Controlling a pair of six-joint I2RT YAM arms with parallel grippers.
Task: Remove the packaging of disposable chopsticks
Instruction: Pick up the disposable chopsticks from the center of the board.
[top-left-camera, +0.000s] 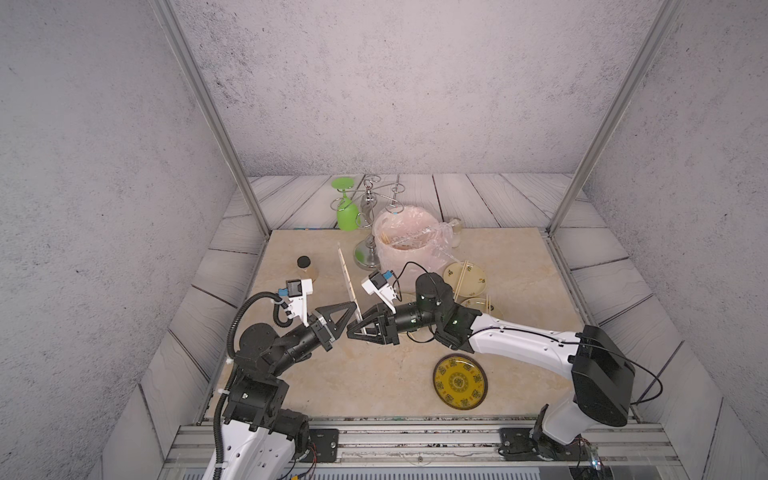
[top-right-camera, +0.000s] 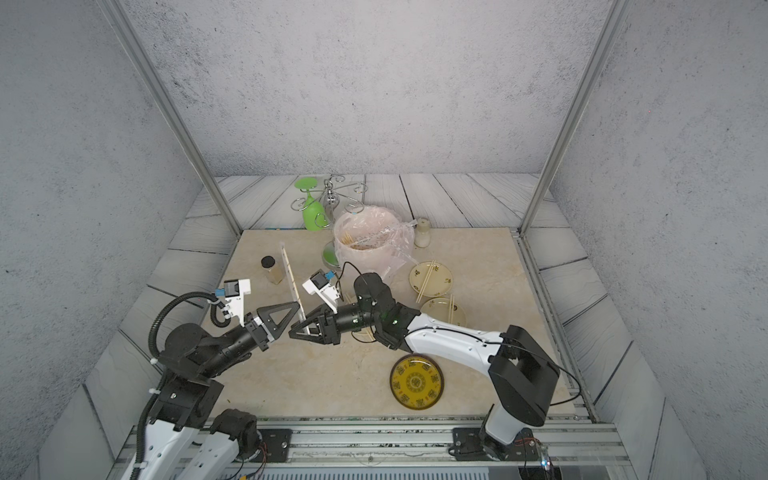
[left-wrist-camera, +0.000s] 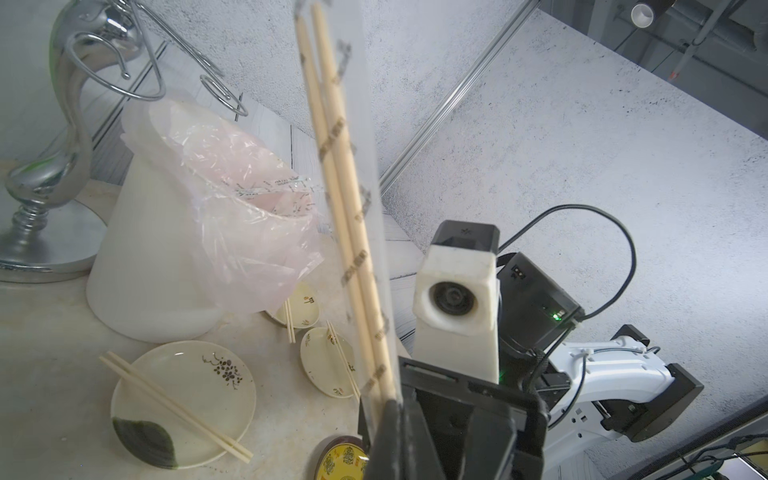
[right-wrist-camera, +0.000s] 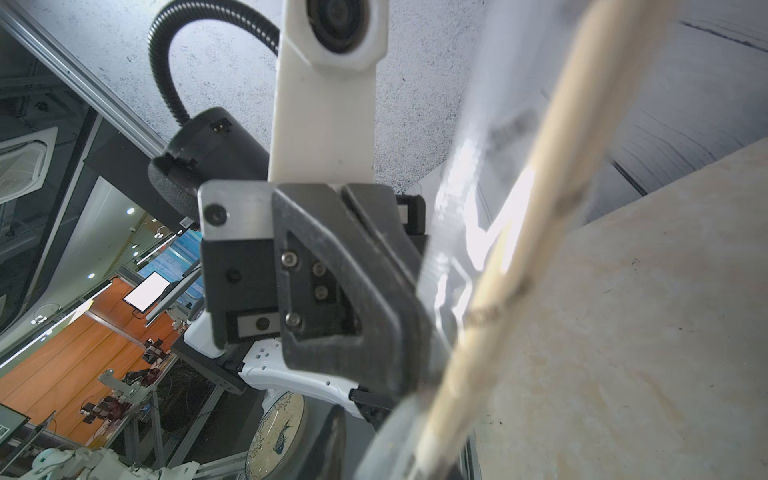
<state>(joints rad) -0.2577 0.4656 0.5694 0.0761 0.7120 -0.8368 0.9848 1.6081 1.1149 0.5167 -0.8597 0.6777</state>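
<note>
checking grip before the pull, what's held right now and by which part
The left tool is shut on the sleeved chopsticks near their lower end. The right tool brackets the bottom tip; it is still closing and does not grip yet.

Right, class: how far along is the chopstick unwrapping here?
Done: bare chopsticks lie across three cream plates, and empty sleeves sit in the bag-lined bin. In hand: the left gripper clamps a sleeved pair up off the table, the right gripper at its lower end. Left: strip that sleeve; the yellow plate holds no chopsticks, so probably it is next.
</note>
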